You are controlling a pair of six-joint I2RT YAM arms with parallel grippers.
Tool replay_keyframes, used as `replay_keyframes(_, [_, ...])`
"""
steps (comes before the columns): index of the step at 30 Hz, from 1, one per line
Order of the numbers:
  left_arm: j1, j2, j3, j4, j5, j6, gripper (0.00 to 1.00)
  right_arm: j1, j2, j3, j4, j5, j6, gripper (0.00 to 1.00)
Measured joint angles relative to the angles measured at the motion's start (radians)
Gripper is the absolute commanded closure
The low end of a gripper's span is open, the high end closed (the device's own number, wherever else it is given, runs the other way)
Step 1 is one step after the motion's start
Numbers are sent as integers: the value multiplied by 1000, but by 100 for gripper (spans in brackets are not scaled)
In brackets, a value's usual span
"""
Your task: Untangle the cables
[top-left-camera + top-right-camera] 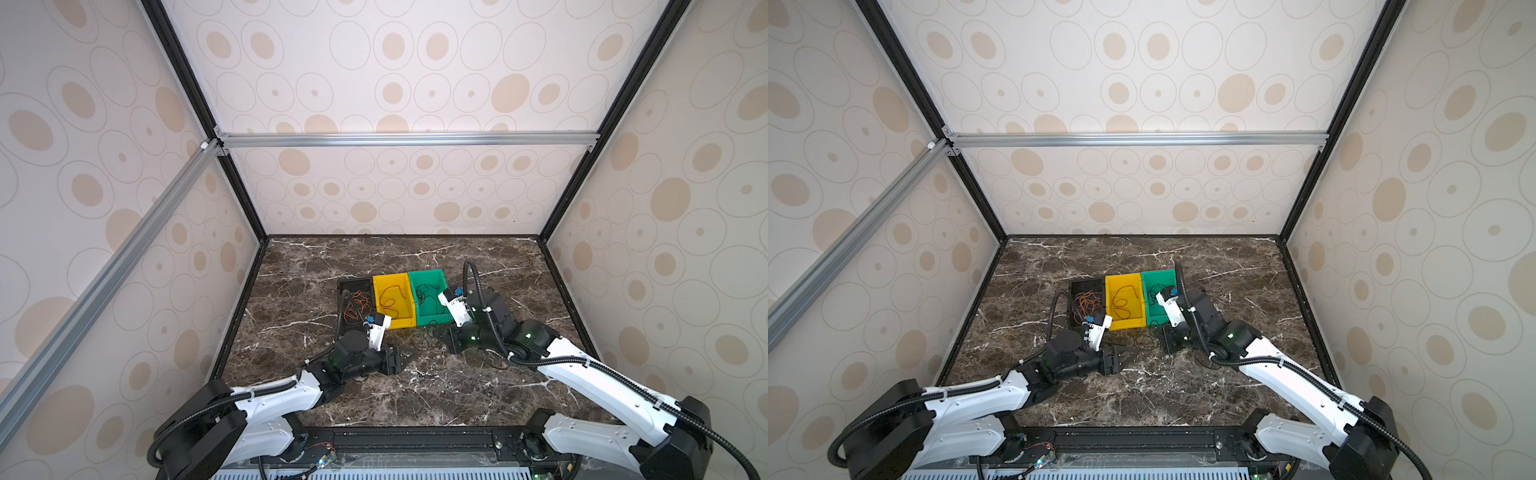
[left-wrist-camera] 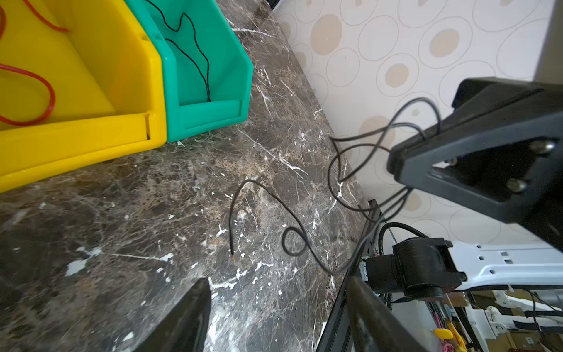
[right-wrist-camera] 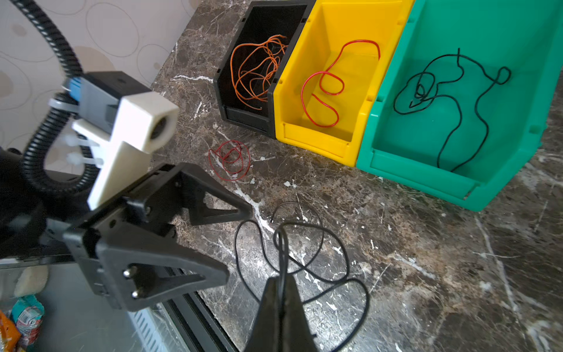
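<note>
In both top views I see three bins touching in a row on the far half of the tabletop (image 1: 498,395), midway between its left and right edges: black bin (image 1: 353,284), yellow bin (image 1: 392,277), green bin (image 1: 428,274). The orange cables (image 1: 360,305) lie tangled in the black bin, a red cable (image 1: 390,302) loops in the yellow bin, and a black cable (image 1: 424,294) curls in the green bin. My left gripper (image 1: 411,353) sits low, nearer the tabletop's near edge than the yellow bin, jaws wide, holding nothing. Its wrist camera (image 1: 376,328) covers that bin's near left corner. My right gripper (image 1: 1163,337) is just on the near side of the green bin, and its arm hides that bin's right wall. The loose black cable (image 1: 428,343) lies between the grippers.

From the left wrist, my fingers (image 2: 189,320) stand far apart over bare marble. The loose black cable (image 2: 230,225) snakes ahead of them, its far strands lifted into the right gripper (image 2: 394,161).

From the right wrist, the right gripper (image 3: 281,283) is pinched tight on the loose black cable (image 3: 281,243), which rises doubled from loops on the tabletop. The left gripper (image 3: 239,242) gapes beside those loops. A red coil (image 3: 230,160) lies just on the near side of the black bin (image 3: 243,119). The wrist camera (image 3: 134,122) and a hose (image 3: 39,146) block that side
</note>
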Motion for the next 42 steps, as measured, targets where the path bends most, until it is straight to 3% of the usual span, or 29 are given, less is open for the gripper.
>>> replay_keyframes(5, [-4,64,5,93,2,-44,39,0,0,0,14,-21,0,100])
replay_keyframes(9, [-4,87,5,158,5,-76,51,0,0,-11,30,-32,0,100])
replay_keyframes(15, [-4,148,10,235,10,-118,84,0,0,-48,49,-47,1,100])
replay_keyframes(19, [-5,180,13,259,8,-132,97,0,0,-69,64,-56,8,87])
replay_keyframes(28, [-5,187,18,140,-87,-122,100,0,5,-138,43,-13,73,66])
replay_keyframes(42, [-5,293,-34,132,-138,-124,100,1,78,-239,97,-1,249,64])
